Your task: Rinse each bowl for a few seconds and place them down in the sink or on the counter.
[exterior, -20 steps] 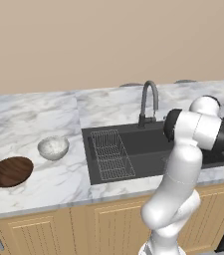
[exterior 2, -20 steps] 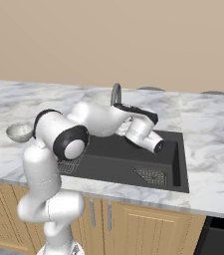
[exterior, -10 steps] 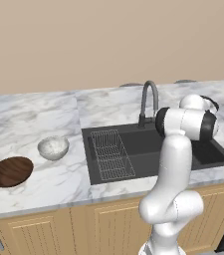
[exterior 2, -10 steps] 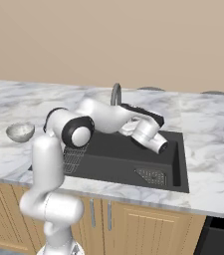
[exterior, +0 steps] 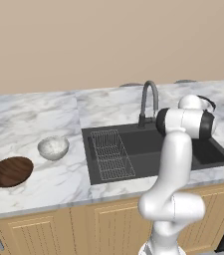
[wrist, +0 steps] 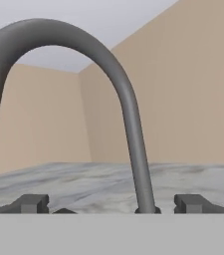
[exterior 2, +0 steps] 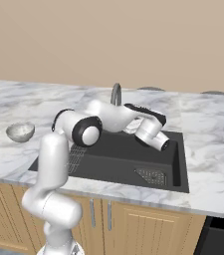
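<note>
- Far left on the white marble counter, the brown wooden bowl and speckled bowl sit untouched, neither rinsed yet.
- The black sink is centred, its wire rack on the left.
- The arm has swung leftward; the gripper, released wide and empty, faces the faucet, likely for turning on water.
- A plain beige wall stands behind.

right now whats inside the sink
A wire rack lies in the left part of the sink, with a drain at the right. No bowls inside. The arm covers part of the basin.
</note>
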